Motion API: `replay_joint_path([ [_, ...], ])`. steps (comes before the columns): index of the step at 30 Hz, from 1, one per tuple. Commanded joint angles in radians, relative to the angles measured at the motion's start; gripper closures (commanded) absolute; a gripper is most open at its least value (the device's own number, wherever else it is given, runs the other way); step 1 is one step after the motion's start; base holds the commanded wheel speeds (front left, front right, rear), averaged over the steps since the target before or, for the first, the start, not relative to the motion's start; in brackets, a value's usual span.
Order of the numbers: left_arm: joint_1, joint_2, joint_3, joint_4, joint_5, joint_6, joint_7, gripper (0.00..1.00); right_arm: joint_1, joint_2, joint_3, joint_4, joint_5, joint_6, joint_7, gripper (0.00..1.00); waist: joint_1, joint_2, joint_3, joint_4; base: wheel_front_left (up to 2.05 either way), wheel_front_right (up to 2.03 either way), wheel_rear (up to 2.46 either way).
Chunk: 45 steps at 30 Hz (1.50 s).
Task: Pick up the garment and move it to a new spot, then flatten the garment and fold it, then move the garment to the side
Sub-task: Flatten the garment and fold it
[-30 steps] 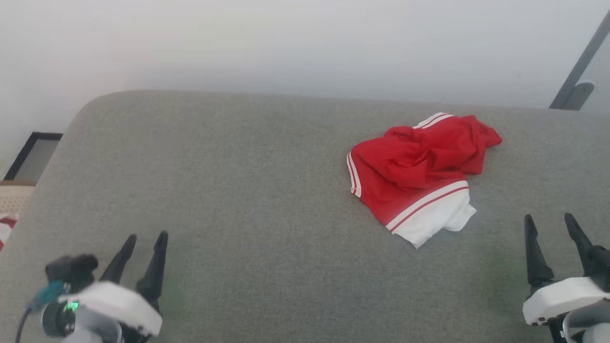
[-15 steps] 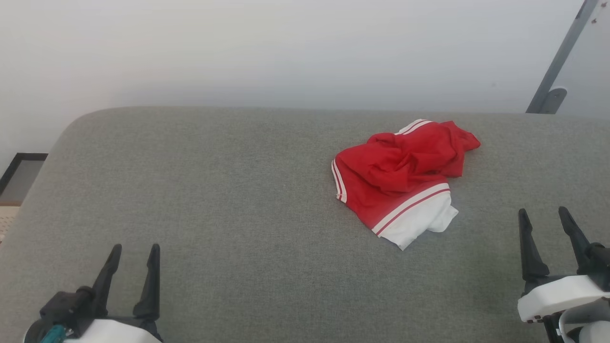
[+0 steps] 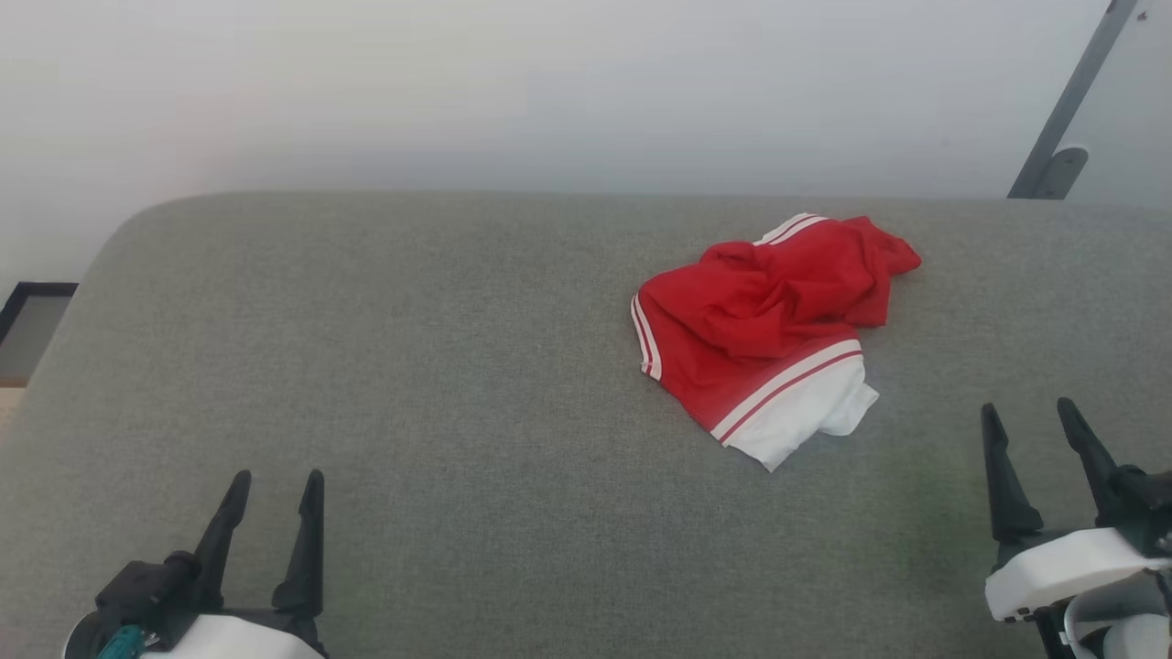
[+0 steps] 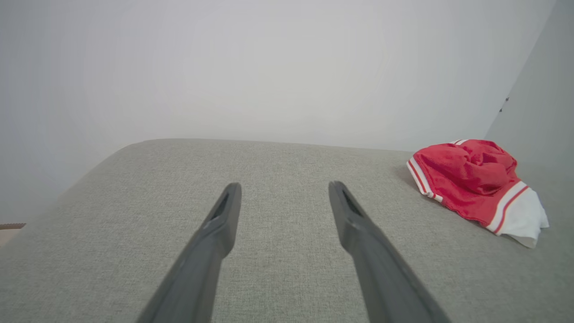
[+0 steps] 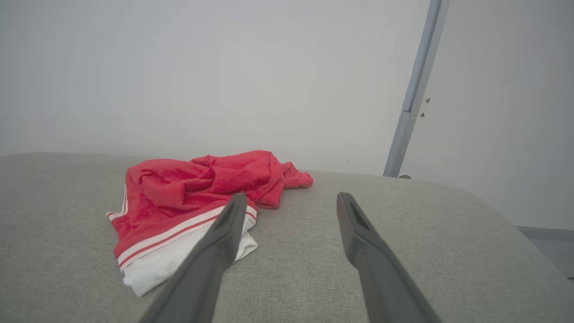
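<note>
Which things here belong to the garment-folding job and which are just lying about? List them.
Job: red garment, crumpled on the grey cushion; left gripper and right gripper, both open, clear of it.
Lying about: grey post; dark frame.

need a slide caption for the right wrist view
Open right gripper poised over the grey cushion, the crumpled red garment lying just ahead to its left, untouched.

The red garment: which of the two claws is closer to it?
The right gripper: the garment lies close, ahead and left of it, while the left gripper sits far across the grey cushion.
</note>
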Motion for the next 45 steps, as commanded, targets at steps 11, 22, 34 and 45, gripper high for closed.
replay_joint_path([
  [11, -0.075, -0.065, -0.041, 0.01, -0.011, -0.002, -0.004, 0.0, -0.175, -0.153, 0.195, 0.038, 0.111, 0.0, 0.427, 0.0, 0.0, -0.0001, 0.11, 0.028, 0.0, 0.0, 0.0],
  [22, -0.172, -0.128, -0.104, 0.074, -0.022, -0.002, -0.004, 0.0, -0.393, -0.322, 0.395, -0.034, 0.338, -0.001, 1.025, 0.0, 0.0, -0.0001, 0.23, 0.085, 0.0, 0.0, 0.0],
  [34, -0.251, -0.152, -0.16, 0.104, -0.048, -0.002, -0.004, 0.0, -0.448, -0.374, 0.487, 0.017, 0.367, -0.001, 1.176, 0.51, 0.0, -0.0001, 0.308, 0.136, 0.0, 0.0, 0.0],
  [45, -0.241, -0.142, -0.144, 0.094, -0.047, -0.002, -0.004, 0.0, -0.379, -0.408, 0.366, 0.02, 0.364, -0.001, 1.043, 1.0, 0.0, -0.0001, 0.305, 0.064, 0.0, 0.0, 0.0],
])
